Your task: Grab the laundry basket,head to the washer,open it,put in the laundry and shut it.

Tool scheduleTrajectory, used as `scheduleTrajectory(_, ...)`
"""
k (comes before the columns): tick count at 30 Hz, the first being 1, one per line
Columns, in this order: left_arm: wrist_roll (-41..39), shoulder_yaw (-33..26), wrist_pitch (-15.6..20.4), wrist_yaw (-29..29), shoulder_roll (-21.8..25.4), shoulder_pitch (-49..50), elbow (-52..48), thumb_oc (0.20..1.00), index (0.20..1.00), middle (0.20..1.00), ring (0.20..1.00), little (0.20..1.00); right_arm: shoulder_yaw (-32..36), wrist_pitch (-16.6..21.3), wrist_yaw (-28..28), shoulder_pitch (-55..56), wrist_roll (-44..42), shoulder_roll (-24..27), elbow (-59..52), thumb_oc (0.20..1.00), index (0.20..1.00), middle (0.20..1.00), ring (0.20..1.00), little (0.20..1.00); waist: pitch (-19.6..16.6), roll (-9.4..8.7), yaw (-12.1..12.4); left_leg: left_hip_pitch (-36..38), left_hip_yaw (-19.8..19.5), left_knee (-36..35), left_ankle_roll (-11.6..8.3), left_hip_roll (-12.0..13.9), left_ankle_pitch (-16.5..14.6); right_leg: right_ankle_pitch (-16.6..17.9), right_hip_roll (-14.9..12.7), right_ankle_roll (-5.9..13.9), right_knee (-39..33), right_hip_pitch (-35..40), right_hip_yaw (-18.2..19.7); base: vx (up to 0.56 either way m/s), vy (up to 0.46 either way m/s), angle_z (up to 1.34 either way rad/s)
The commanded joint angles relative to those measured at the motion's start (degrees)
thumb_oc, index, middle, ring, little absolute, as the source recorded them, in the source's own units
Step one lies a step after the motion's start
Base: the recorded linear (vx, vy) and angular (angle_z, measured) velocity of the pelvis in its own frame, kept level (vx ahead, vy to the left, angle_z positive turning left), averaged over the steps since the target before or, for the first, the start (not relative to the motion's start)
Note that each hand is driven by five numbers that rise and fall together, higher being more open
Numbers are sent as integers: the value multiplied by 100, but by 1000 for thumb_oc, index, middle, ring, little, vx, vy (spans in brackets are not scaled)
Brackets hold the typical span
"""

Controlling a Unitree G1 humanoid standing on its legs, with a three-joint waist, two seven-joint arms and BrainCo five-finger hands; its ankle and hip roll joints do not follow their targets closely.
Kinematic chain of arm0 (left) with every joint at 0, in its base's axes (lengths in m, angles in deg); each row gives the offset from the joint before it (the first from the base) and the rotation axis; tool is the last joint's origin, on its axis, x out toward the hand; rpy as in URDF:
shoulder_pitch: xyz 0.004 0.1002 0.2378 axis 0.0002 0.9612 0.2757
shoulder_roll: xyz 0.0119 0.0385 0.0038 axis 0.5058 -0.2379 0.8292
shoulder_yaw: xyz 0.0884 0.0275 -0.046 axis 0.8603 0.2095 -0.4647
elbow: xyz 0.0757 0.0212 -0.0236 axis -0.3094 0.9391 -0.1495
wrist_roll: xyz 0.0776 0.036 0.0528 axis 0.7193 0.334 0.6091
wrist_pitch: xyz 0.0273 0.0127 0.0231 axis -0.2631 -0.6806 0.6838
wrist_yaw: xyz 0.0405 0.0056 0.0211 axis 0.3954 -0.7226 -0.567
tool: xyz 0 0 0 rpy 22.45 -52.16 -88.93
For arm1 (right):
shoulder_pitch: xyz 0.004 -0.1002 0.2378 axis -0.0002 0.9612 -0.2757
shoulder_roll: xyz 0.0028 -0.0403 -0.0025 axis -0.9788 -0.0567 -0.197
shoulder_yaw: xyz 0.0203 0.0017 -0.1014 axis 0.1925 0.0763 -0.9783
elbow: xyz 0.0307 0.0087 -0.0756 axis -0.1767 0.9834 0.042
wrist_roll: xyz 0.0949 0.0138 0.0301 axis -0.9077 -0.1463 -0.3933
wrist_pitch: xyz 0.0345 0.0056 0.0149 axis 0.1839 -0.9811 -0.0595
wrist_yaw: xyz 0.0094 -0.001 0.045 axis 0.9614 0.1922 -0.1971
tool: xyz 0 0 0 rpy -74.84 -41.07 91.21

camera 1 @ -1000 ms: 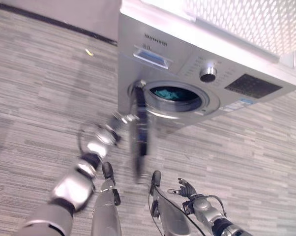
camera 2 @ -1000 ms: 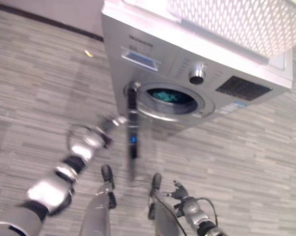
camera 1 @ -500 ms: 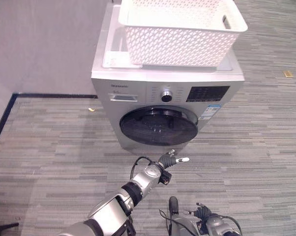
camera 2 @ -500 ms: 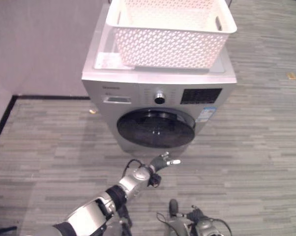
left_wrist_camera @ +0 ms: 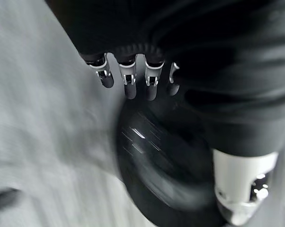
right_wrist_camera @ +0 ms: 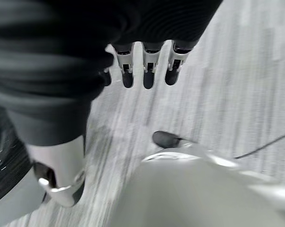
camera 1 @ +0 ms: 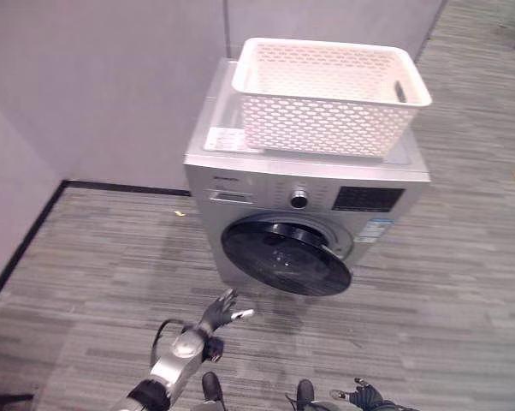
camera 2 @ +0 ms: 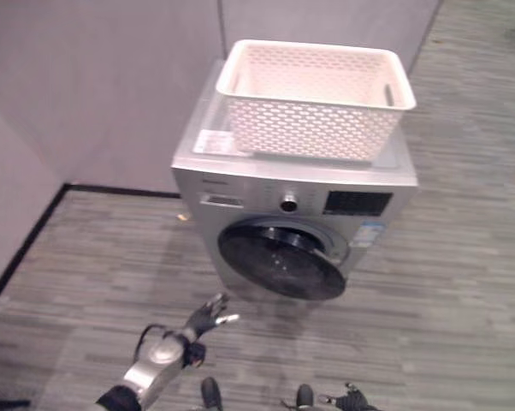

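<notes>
The silver washer point(camera 1: 240, 184) stands against the wall, its dark round door point(camera 1: 287, 265) standing ajar at its front. A white perforated laundry basket point(camera 1: 330, 94) rests on the washer's top. My left hand point(camera 1: 219, 310) hovers open above the floor, in front of the washer and to the left of the door, touching nothing. In the left wrist view its fingers point(left_wrist_camera: 128, 80) are straight and the dark door point(left_wrist_camera: 161, 161) shows past them. My right hand point(camera 1: 364, 396) hangs low at the bottom edge, its fingers point(right_wrist_camera: 145, 71) relaxed over the floor, holding nothing.
Grey striped floor point(camera 1: 95, 257) spreads around the washer. A pale wall point(camera 1: 112, 86) with a dark skirting line runs behind it and along the left. A small yellow scrap point(camera 1: 180, 213) lies on the floor by the washer's left corner.
The door, wide open a second ago with teal laundry inside, is now only ajar. The camera has pulled back. My left hand has left the door and risen to the left.
</notes>
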Motion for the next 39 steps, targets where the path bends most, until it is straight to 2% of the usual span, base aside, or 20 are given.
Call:
scheduleTrajectory(1,1488,781,176,409,-485,-1209,409,1000,1000,1000,1000,1000,-5,127,-84,-261,-88,159,-33,1000,1000,1000,1000,1000,57,31,-216,-233,-182,35,-114,174,-211,-257,-175,208,66,-154,-156,1,15,4)
scheduleTrajectory(3,1831,918,176,330,-533,-1399,527,1000,1000,1000,1000,1000,2,129,-59,-293,-89,207,-88,1000,1000,1000,1000,1000,72,44,-245,-273,-182,35,-118,182,-206,-248,-173,207,66,-197,-145,-23,5,-1)
scheduleTrajectory(4,2518,1315,172,177,-685,-2031,641,1000,1000,1000,1000,1000,-5,166,34,-345,-185,321,-291,1000,1000,1000,1000,1000,152,55,-339,-367,-193,35,-126,202,-182,-220,-154,203,72,-340,-82,-41,8,-1)
scheduleTrajectory(5,2518,1316,173,176,-687,-2032,642,1000,1000,1000,1000,1000,-4,166,34,-345,-184,322,-292,1000,1000,1000,1000,1000,152,56,-337,-368,-192,35,-126,203,-182,-219,-154,202,72,-340,-81,-86,16,-2)
scheduleTrajectory(6,3562,1743,183,-254,-834,-2814,979,1000,1000,1000,1000,1000,16,264,115,-366,-359,418,-482,1000,1000,1000,1000,1000,253,37,-439,-467,-167,35,-138,227,-167,-185,-147,214,93,-486,-17,-80,11,-8)
scheduleTrajectory(7,3984,1933,144,-364,-968,-3154,1251,1000,1000,1000,1000,1000,-38,304,151,-404,-418,444,-545,1000,1000,1000,1000,1000,312,13,-508,-520,-151,35,-148,245,-158,-164,-142,218,103,-567,24,-113,12,-12)
scheduleTrajectory(9,4445,2035,125,-631,-1354,-3770,1758,1000,1000,1000,1000,1000,-129,394,268,-511,-491,529,-638,1000,1000,1000,1000,1000,447,-17,-600,-636,-96,35,-174,284,-123,-118,-135,221,142,-760,107,-87,5,-18)
scheduleTrajectory(11,4828,2077,45,-844,-1458,-4272,1964,1000,1000,1000,1000,1000,-177,467,331,-513,-569,655,-792,1000,1000,1000,1000,1000,564,-63,-706,-741,-27,35,-203,326,-92,-63,-138,226,164,-920,194,-72,6,-24)
scheduleTrajectory(15,5333,2038,-152,-1086,-1168,-5187,2259,1000,1000,1000,1000,1000,-109,574,421,-549,-787,854,-1063,1000,1000,1000,1000,1000,805,-150,-860,-977,108,35,-236,396,-48,102,-125,265,167,-1293,419,-55,7,-30)
scheduleTrajectory(19,5119,1626,-339,-1413,-633,-5859,2570,1000,1000,1000,1000,1000,-83,639,448,-524,-869,923,-1298,1000,1000,1000,1000,1000,937,-304,-981,-1173,213,35,-260,463,4,258,-86,304,118,-1569,570,-48,-17,-32)
scheduleTrajectory(20,4533,1114,-446,-1640,-146,-6260,2812,1000,1000,1000,1000,1000,-30,693,478,-449,-957,928,-1485,1000,1000,1000,1000,1000,1007,-407,-1050,-1330,248,35,-281,490,56,359,-71,325,79,-1760,646,-35,-39,-45)
scheduleTrajectory(23,3426,469,-426,-1848,474,-6965,3098,1000,1000,1000,1000,1000,5,728,449,-380,-1025,892,-1654,1000,1000,1000,1000,1000,1061,-530,-1185,-1583,266,35,-320,539,152,468,-56,360,54,-2055,727,-21,-36,-17)
scheduleTrajectory(25,2221,-52,-301,-2023,717,-7357,3061,1000,1000,1000,1000,1000,35,715,475,-339,-1089,873,-1763,1000,1000,1000,1000,1000,1093,-544,-1219,-1712,239,35,-343,544,192,506,-73,362,50,-2208,728,3,-23,-15)
scheduleTrajectory(28,717,-398,47,-2143,886,-7865,2565,1000,1000,1000,1000,1000,151,697,506,-303,-1164,853,-1926,1000,1000,1000,1000,1000,1142,-451,-1225,-1906,122,35,-357,509,231,504,-108,374,50,-2332,666,7,-11,-8)
scheduleTrajectory(31,-679,-637,415,-2121,798,-8240,2106,1000,1000,1000,1000,1000,179,671,534,-300,-1164,822,-2036,1000,1000,1000,1000,1000,1136,-354,-1234,-2015,48,35,-374,459,240,487,-115,384,50,-2390,639,12,8,13)
scheduleTrajectory(33,-998,-755,604,-2185,764,-8224,1971,1000,1000,1000,1000,1000,155,662,556,-335,-1145,804,-2009,1000,1000,1000,1000,1000,1114,-346,-1250,-2026,41,35,-384,449,235,481,-112,393,50,-2396,640,13,17,25)
scheduleTrajectory(35,-1491,-1017,933,-2062,687,-7779,1651,1000,1000,1000,1000,1000,98,666,522,-290,-1089,799,-2016,1000,1000,1000,1000,1000,1027,-354,-1268,-1953,74,35,-401,451,209,455,-105,384,50,-2351,657,0,0,0)
scheduleTrajectory(36,-1867,-1296,1144,-1921,562,-7170,1199,1000,1000,1000,1000,1000,72,701,482,-187,-1028,820,-2037,1000,1000,1000,1000,1000,977,-364,-1233,-1859,85,35,-398,445,181,430,-108,372,50,-2277,651,0,0,0)
scheduleTrajectory(37,-1865,-1308,1141,-1926,561,-7129,1171,1000,1000,1000,1000,1000,64,702,482,-166,-1027,829,-2041,1000,1000,1000,1000,1000,963,-358,-1236,-1851,87,35,-399,446,178,428,-108,372,50,-2271,652,5,-5,-4)
scheduleTrajectory(39,-2114,-1583,1319,-1707,320,-6178,756,1000,1000,1000,1000,1000,65,732,446,-105,-990,761,-2021,1000,1000,1000,1000,1000,916,-352,-1165,-1724,84,35,-397,437,148,380,-111,346,50,-2147,631,3,-10,-8)
